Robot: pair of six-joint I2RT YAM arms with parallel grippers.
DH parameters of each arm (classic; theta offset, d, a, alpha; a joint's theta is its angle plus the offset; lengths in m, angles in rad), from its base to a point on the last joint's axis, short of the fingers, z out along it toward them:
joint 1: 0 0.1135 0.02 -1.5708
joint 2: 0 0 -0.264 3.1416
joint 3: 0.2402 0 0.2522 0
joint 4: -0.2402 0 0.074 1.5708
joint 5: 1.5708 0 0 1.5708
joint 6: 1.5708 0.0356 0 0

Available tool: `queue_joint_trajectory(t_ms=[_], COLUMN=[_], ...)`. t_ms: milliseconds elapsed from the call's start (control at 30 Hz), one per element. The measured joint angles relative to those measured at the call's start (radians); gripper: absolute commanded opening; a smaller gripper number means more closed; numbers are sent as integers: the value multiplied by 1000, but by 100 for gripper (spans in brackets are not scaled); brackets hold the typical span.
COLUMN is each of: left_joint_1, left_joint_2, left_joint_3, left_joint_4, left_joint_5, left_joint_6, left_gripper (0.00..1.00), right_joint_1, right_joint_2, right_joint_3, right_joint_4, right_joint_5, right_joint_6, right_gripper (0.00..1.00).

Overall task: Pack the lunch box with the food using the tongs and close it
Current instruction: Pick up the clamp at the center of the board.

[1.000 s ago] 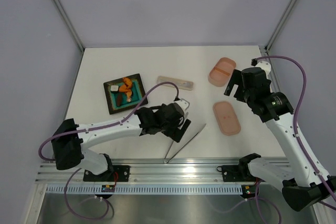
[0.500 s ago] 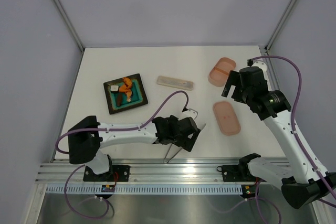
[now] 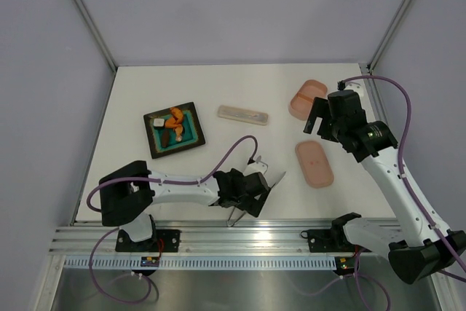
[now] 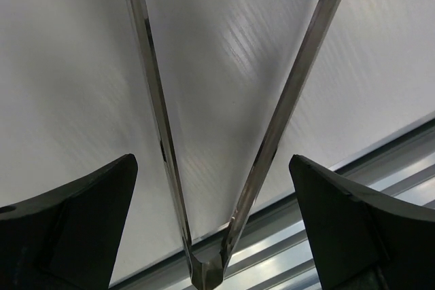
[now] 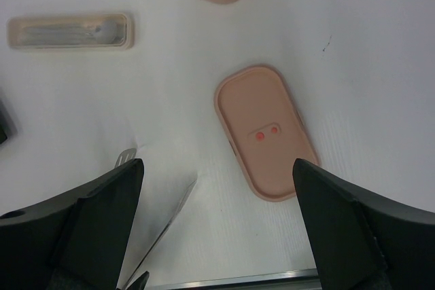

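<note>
Left gripper [image 4: 214, 195] hovers low over the tongs [image 4: 160, 134], jaws spread wide, one on each side of the two silver arms, close to the joined end at the front edge of the counter [image 3: 240, 85]. The squeeze should land across both arms, a little ahead of the hinge, so the V doesn't twist out. Right gripper [image 5: 214, 225], jaws also spread, looks down on the lid [image 5: 265, 130]. The lunch box [image 3: 308, 99] sits open far right, the food [image 3: 173, 123] on the tray [image 3: 153, 143] at left.
</note>
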Motion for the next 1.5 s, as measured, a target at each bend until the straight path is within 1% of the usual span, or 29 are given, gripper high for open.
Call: queue_joint_trajectory(t_ms=[167, 200, 267, 300, 400, 433, 533, 600, 633, 700, 767, 833, 1000, 1067, 1200, 1300, 1400, 1433, 1500], left_joint_1=[0, 0, 0, 0, 0, 0, 0, 0, 0, 0, 0, -1, -1, -1, -2, -3, -6, -7, -8], left_joint_2=[41, 43, 50, 51, 56, 56, 56, 56, 56, 56, 56, 56, 50, 40, 26, 25, 25, 25, 25], left_joint_3=[-6, -6, -6, -6, -6, -6, -6, -8, -8, -8, -8, -8, -16, -27, -43, -43, -43, -43, -43], left_joint_4=[59, 71, 92, 101, 122, 126, 130, 132, 132, 137, 139, 140, 146, 148, 148, 145, 144, 142, 132], left_joint_5=[-10, -11, -16, -16, -19, -19, -19, -20, -20, -19, -19, -19, -19, -19, -18, -18, -19, -18, -17], left_joint_6=[32, 35, 43, 45, 48, 48, 47, 47, 47, 44, 42, 39, 35, 35, 30, 29, 28, 28, 28], left_gripper=[97, 93, 90, 86, 82, 79, 75, 77, 85, 91, 93, 93, 85, 85, 81, 81, 63, 49, 38], right_joint_1=[0, 0, 0, 0, 0, 0, 0, 0, 0, 0, 0, 0, 0, 0, 0, 0, 0, 0, 0], right_joint_2=[6, 7, 10, 10, 10, 10, 9, 9, 9, 9, 9, 9, 3, 0, -2, -2, -2, -2, -2], right_joint_3=[-2, -5, -10, -13, -16, -16, -16, -16, -16, -16, -16, -16, -28, -34, -40, -40, -41, -41, -41], right_joint_4=[3, 8, 13, 14, 14, 14, 14, 14, 14, 14, 14, 14, 15, 15, 17, 18, 22, 23, 23], right_joint_5=[-8, -8, -9, -10, -12, -12, -14, -15, -16, -16, -17, -19, -25, -26, -28, -34, -34, -34, -35], right_joint_6=[2, 3, 5, 5, 6, 6, 8, 11, 12, 15, 16, 17, 22, 24, 25, 27, 27, 28, 31], right_gripper=[100, 99, 99, 100, 99, 99, 99, 99, 100, 100, 99, 99, 99, 100, 99, 99, 100, 99, 100])
